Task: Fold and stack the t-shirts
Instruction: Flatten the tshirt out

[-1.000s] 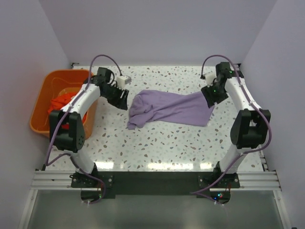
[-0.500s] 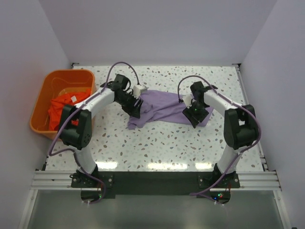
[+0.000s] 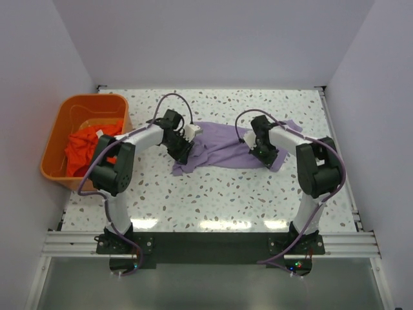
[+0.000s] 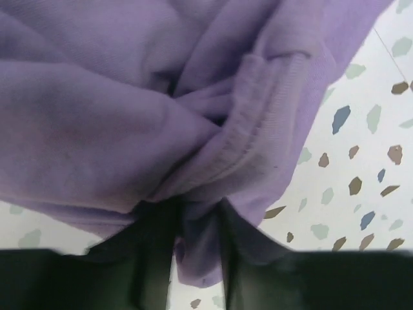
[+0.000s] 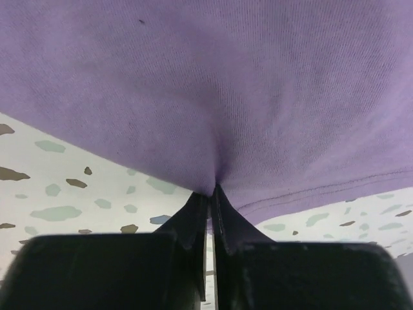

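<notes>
The lavender t-shirt (image 3: 222, 143) lies crumpled in the middle of the speckled table. My left gripper (image 3: 183, 151) is at its left end. In the left wrist view a bunched fold by the ribbed collar (image 4: 271, 123) fills the space between the left gripper's (image 4: 197, 223) dark fingers (image 4: 151, 252), which press on it from both sides. My right gripper (image 3: 264, 154) is at the shirt's right part; in the right wrist view the right gripper (image 5: 213, 192) is pinched tight on the cloth just above the stitched hem (image 5: 310, 192). The orange-red t-shirt (image 3: 85, 146) lies heaped in the basket.
An orange plastic basket (image 3: 72, 108) stands at the table's left edge. White walls close in the table at the back and on both sides. Bare speckled tabletop (image 3: 219, 194) lies between the shirt and the arm bases.
Both arms have swung inward and down onto the lavender shirt. The right jaws have closed on its cloth and the left jaws have narrowed on a fold. The shirt lies almost as it did before.
</notes>
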You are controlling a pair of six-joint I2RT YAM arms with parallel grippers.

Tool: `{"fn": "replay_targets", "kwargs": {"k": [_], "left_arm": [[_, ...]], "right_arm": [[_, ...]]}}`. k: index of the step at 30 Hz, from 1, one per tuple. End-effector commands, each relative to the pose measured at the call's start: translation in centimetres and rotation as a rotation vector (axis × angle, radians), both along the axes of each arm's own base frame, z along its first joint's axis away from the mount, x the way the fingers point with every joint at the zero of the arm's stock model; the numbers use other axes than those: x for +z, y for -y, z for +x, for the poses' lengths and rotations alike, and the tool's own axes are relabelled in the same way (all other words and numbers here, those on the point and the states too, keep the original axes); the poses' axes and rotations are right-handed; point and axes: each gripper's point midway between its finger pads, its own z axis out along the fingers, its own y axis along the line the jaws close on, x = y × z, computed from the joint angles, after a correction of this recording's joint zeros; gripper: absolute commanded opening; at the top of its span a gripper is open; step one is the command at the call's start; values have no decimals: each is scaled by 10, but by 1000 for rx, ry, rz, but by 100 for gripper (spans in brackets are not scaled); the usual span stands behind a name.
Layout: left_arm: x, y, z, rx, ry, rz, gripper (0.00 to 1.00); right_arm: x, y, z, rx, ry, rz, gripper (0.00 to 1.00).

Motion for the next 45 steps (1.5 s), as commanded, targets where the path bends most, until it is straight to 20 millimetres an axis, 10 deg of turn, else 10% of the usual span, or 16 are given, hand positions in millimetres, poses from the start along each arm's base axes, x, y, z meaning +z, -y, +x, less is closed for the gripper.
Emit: {"fn": "replay_targets", "kwargs": {"k": [1,5,9,20,28,39,45], "left_arm": [[12,-7,10,12,67,30,26],[75,-9,18,49,119,-100,0],[150,-35,42,131,231,-207,0],[277,-78,89,321,387,-459,0],[408,-88,66,344,720,-651,0],[474,-104,20,426,1001,-686,0],[477,-113,80,507,1028,-730,0]], "right_arm": [[7,9,-2,23,30,-33,0],[66,13,10,9,154,21,0],[128,31,34,-45,294,69,0],[274,73,94,-142,667,108,0],[416,87,90,-217,1092,131,0],[501,102,41,-278,1397,134,0],[466,102,113,-282,1371,102,0]]}}
